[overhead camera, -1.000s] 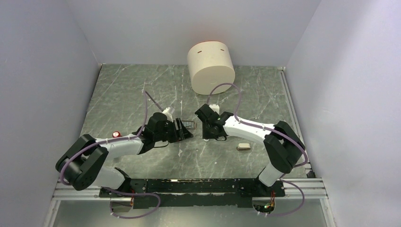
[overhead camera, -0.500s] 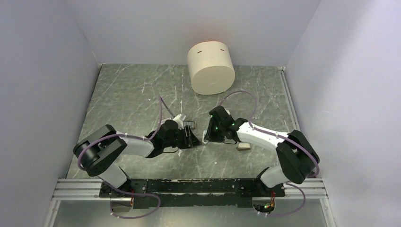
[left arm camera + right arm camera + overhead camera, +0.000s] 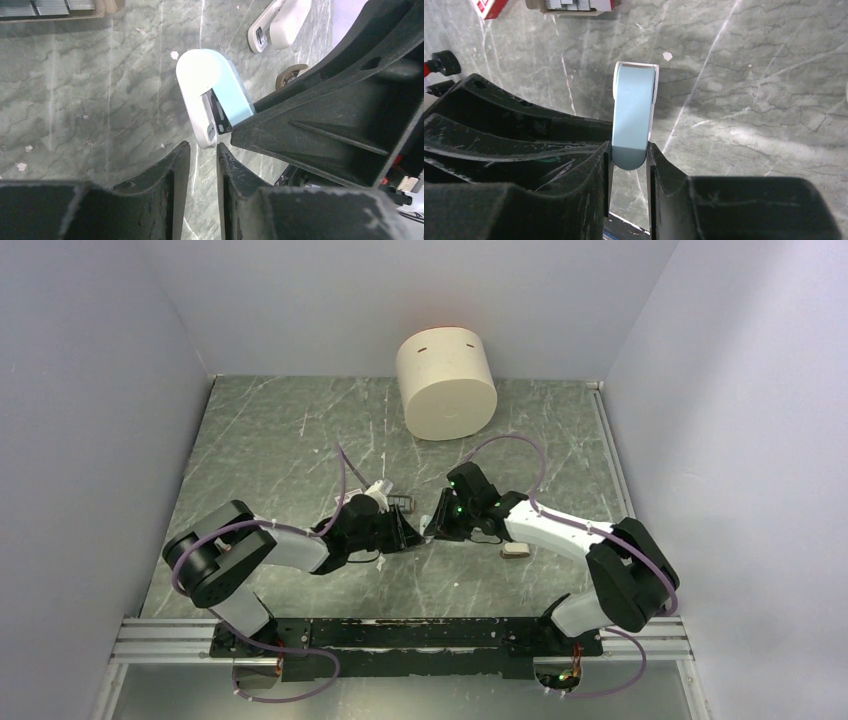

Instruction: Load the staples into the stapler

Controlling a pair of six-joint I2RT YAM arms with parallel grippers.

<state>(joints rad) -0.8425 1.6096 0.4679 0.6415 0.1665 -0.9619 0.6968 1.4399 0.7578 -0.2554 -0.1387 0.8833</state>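
Two grippers: I have the left gripper [image 3: 202, 150] and the right gripper [image 3: 630, 150] nose to nose near the middle of the table [image 3: 270, 440], almost touching in the top view.
Right jaws: clamped on one rounded end of the stapler [image 3: 196, 82]. The rest sticks out free, with its pale blue face [image 3: 633, 115] toward my right wrist camera.
Left jaws: nearly together with a slim gap and nothing between them, just beside the stapler's free end.
Staples: none in either gripper. The grey strips [image 3: 50, 6] lie in their open tray [image 3: 105, 7] on the table close behind the left gripper, with the red-and-white box [image 3: 491, 6] next to it.
Risk, collision: my left fingertips are so near the stapler and the right finger that a small push could knock the stapler askew or jam the grippers together.
Risk, pivot: I judge that a one-end grip lets the stapler swing if its free end is pressed.
Risk, rail: I cannot tell whether the metal rail [image 3: 208, 120] is exposed enough. Forcing a strip in could bend or break it.
Risk, strip: it looks small and brittle and sits low in the tray, so a careless pinch might miss or crumble it.
Risk, clutter: a short beige-grey piece [image 3: 515, 550] lies beside the right forearm, and a sweep could drag it.
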